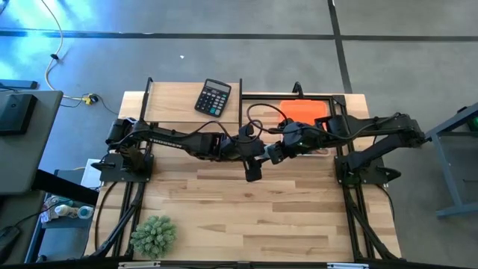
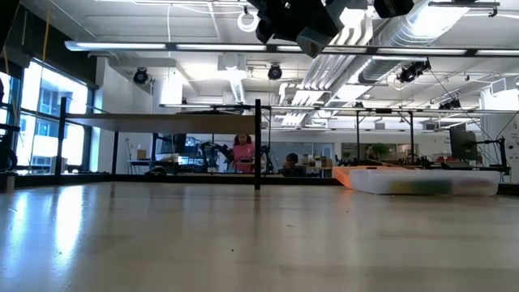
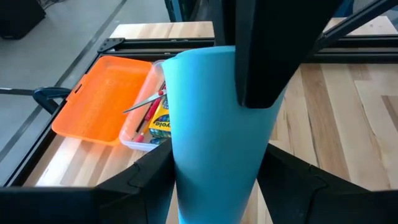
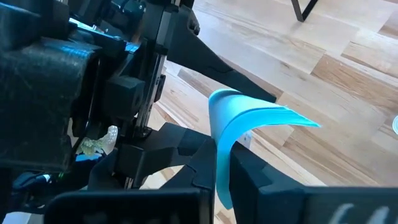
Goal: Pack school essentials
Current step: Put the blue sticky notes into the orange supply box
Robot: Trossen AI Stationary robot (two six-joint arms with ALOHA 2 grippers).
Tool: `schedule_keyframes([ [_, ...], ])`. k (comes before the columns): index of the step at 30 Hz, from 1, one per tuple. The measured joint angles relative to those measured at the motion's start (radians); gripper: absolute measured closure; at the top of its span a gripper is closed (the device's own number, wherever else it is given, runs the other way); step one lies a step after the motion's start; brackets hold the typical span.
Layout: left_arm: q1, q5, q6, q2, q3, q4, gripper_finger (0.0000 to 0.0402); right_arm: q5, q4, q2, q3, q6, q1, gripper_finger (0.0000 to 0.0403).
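Both grippers meet above the table's middle, high off the wood, with a pale blue note pad [image 3: 211, 124] between them. My left gripper [image 3: 214, 186] is shut on it, and so is my right gripper [image 4: 219, 167], whose dark finger [image 3: 261, 56] lies on the pad's face. The pad is bowed into a curve [image 4: 249, 115]. Behind them, a clear case [image 3: 140, 134] with its orange lid [image 3: 102, 102] open lies on the table. In it are red-handled scissors [image 3: 146, 102] and the yellow crayon box [image 3: 160, 121]. Pencils, marker and eraser do not show clearly. My left gripper holds the note pad across its width, one finger [image 3: 146, 180] on each long edge [image 3: 177, 168], and the pad bows between them. The pad is lifted clear of the table. My right gripper pinches the note pad through its thickness at one end [image 4: 217, 146], one finger on each face. The pad stands edge-on between the fingers and curls over beyond them.
A black calculator [image 1: 213, 97] lies near the far edge, left of the case [image 1: 302, 112]. A spiky green plant [image 1: 153, 235] stands at the near left corner. Black frame rails [image 1: 149, 90] stand along the table's left, right and far sides. Bare wood [image 1: 246, 217] shows nearer.
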Motion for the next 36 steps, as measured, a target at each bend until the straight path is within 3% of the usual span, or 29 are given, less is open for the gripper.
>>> schedule_keyframes([
  [7,0.000,0.030,0.035,0.000,0.000,-0.005,0.0196,0.020,-0.033,0.000,0.000,-0.003,0.001,0.0396],
  [22,0.000,-0.013,-0.102,0.000,0.001,-0.074,0.0074,0.051,-0.144,-0.002,0.000,-0.053,0.000,0.0396],
  [29,0.011,0.020,-0.106,0.000,0.001,-0.095,0.0073,0.090,-0.279,-0.050,0.000,-0.056,-0.001,0.0396],
  [36,0.018,0.022,-0.134,0.000,0.001,-0.108,0.0071,0.214,-0.394,-0.138,0.000,-0.111,-0.001,0.0396],
])
